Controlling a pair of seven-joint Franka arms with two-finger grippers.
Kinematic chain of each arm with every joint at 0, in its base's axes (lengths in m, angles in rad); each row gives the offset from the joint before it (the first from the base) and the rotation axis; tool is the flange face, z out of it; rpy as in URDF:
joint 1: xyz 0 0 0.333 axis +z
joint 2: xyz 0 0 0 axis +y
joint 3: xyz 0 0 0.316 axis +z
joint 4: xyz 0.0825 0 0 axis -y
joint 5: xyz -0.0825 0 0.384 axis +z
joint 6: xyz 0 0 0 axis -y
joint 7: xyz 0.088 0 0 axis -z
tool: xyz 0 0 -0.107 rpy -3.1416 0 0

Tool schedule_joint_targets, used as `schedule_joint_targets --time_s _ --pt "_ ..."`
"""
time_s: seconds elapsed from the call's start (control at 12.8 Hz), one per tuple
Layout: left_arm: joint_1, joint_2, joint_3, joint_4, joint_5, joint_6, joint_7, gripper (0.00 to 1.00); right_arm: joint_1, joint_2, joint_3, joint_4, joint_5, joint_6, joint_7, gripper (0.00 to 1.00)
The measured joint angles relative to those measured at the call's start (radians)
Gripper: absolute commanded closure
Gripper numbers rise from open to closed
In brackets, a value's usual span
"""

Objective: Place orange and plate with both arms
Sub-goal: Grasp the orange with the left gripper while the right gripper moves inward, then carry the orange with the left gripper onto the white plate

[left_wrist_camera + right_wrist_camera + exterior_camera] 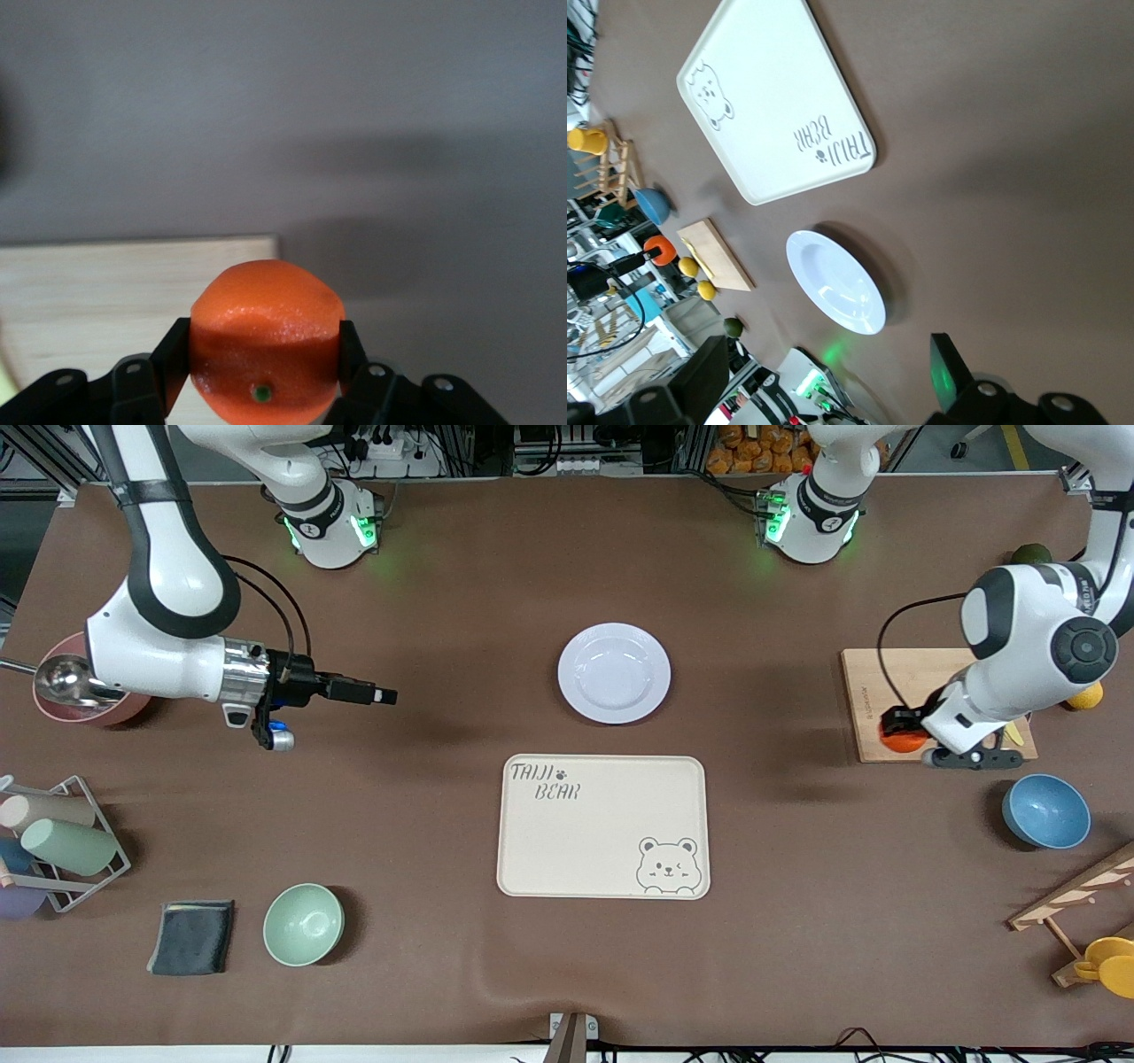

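Observation:
The orange is small, round and red-orange. My left gripper is shut on it over the corner of a wooden cutting board. In the left wrist view the orange sits between both fingers, the board below. The pale lavender-white plate lies in the middle of the table, just farther from the camera than the bear tray. My right gripper is open and empty, in the air toward the right arm's end of the table. The right wrist view shows the plate and the orange far off.
The cream bear-printed tray lies nearer the camera than the plate. A blue bowl, lemons and a dark green fruit are near the board. A green bowl, a dark cloth, a cup rack and a pink bowl with a ladle are at the right arm's end.

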Motion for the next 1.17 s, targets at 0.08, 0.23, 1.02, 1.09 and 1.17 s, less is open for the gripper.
schedule_joint_targets --time_s 0.08,0.23,1.02,1.09,1.17 --pt "-0.001 0.001 -0.064 0.03 -0.009 -0.013 -0.07 1.0 0.013 0.001 0.0 -0.02 0.034 0.028 -0.034 0.0" --pt "-0.008 0.016 -0.203 0.074 -0.012 -0.022 -0.254 1.0 0.046 0.008 0.001 -0.05 0.08 0.073 -0.074 0.0" --pt "-0.442 0.254 -0.289 0.187 -0.012 0.022 -0.875 1.0 0.16 0.044 0.002 -0.142 0.329 0.189 -0.279 0.0" --pt "-0.471 0.276 -0.288 0.186 -0.007 0.027 -0.908 1.0 0.183 0.047 0.003 -0.145 0.362 0.207 -0.295 0.0" --pt "-0.495 0.295 -0.287 0.181 0.009 0.028 -0.938 1.0 0.2 0.05 0.003 -0.155 0.402 0.227 -0.33 0.0"
